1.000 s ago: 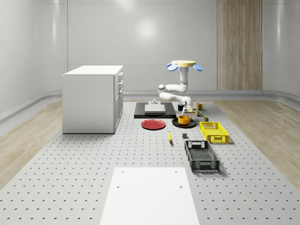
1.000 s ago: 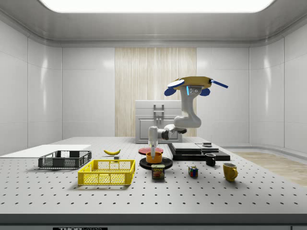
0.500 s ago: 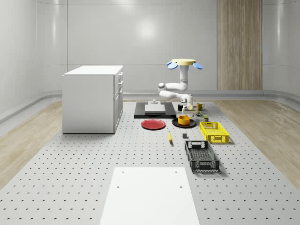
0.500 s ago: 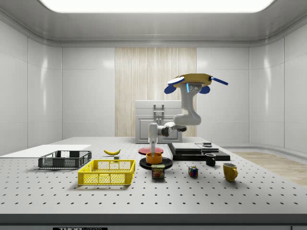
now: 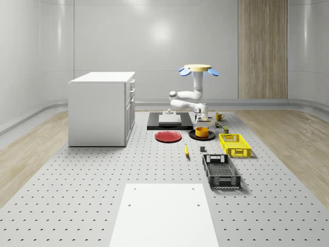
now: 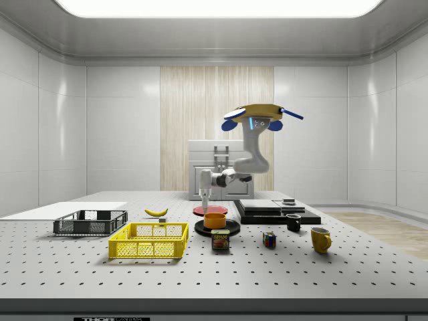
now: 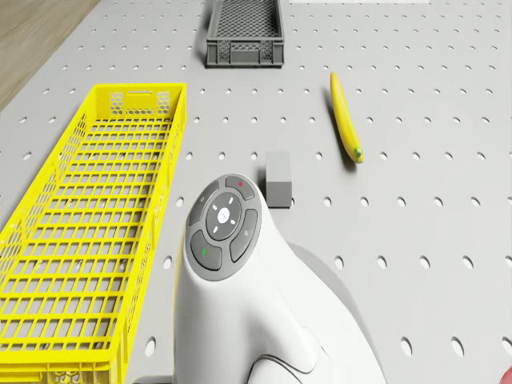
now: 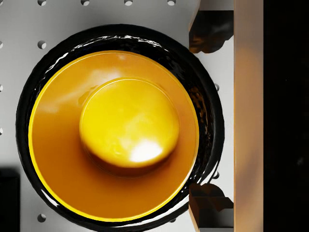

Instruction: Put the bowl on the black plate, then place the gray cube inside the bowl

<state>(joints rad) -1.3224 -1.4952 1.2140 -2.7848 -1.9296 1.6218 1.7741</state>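
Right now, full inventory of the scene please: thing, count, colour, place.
bowl: 1, orange, on the black plate
black plate: 1, black, beside the red plate
gray cube: 1, gray, between yellow crate and banana
red plate: 1, red, near the cabinet
yellow crate: 1, yellow, table
dark crate: 1, dark gray, table
banana: 1, yellow, table
can: 1, by the black plate
mugs: 2, one yellow and one black, table
cabinet: 1, white
drone: 1, hovering over the table
gripper: 1, white, above the bowl

Pale glossy walls, a wood panel (image 5: 262,49), white cabinet (image 5: 102,108), perforated gray table (image 5: 77,195).
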